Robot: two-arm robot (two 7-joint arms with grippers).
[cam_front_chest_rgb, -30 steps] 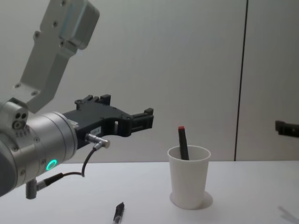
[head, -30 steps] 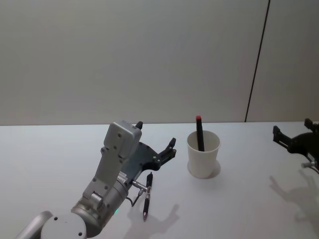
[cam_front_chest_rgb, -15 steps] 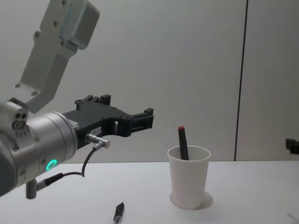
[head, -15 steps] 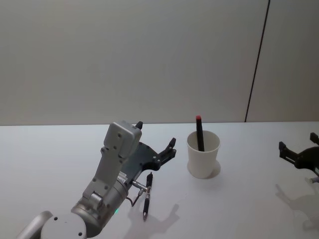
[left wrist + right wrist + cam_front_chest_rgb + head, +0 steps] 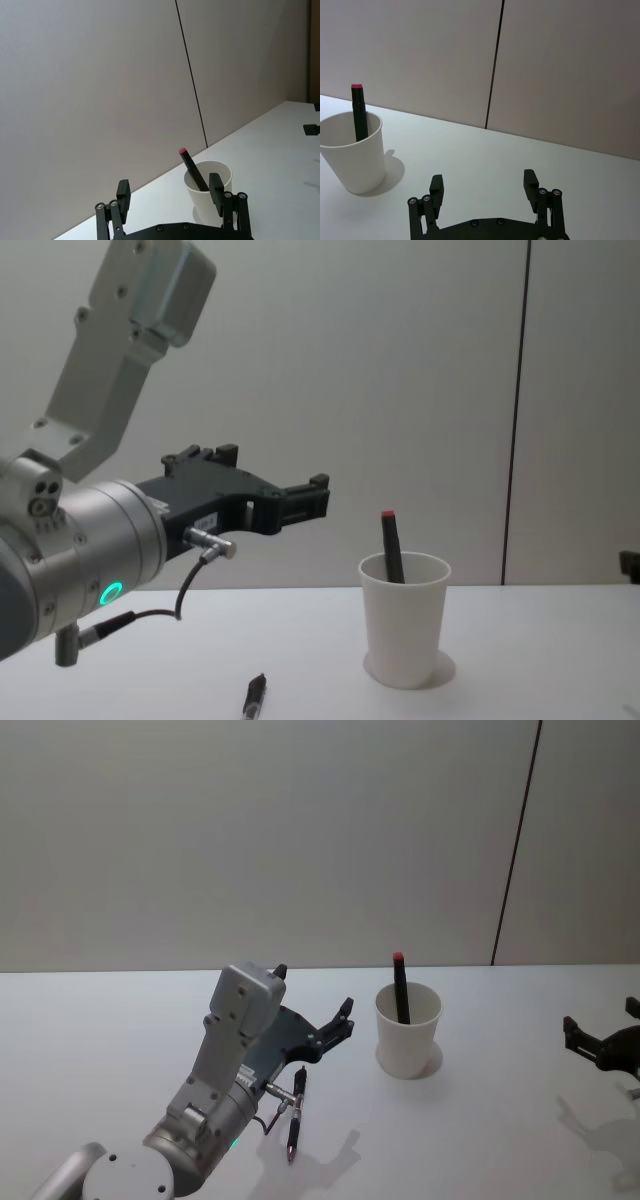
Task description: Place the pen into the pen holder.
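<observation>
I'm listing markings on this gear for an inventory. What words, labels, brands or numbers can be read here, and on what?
No text can be read.
Sticker on the body of the left end effector: print too small to read.
Cup, red-tipped pen, black pen: no print visible.

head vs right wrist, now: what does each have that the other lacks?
Head, not right wrist: the left gripper, open and raised over the table, and the loose pen lying flat on the table by that arm.
Right wrist, not head: no extra thing, just a close look between the right gripper's open fingers, which hold nothing.
Both: the cup, the red-tipped pen standing in it, and the right gripper, off to the cup's right.
</observation>
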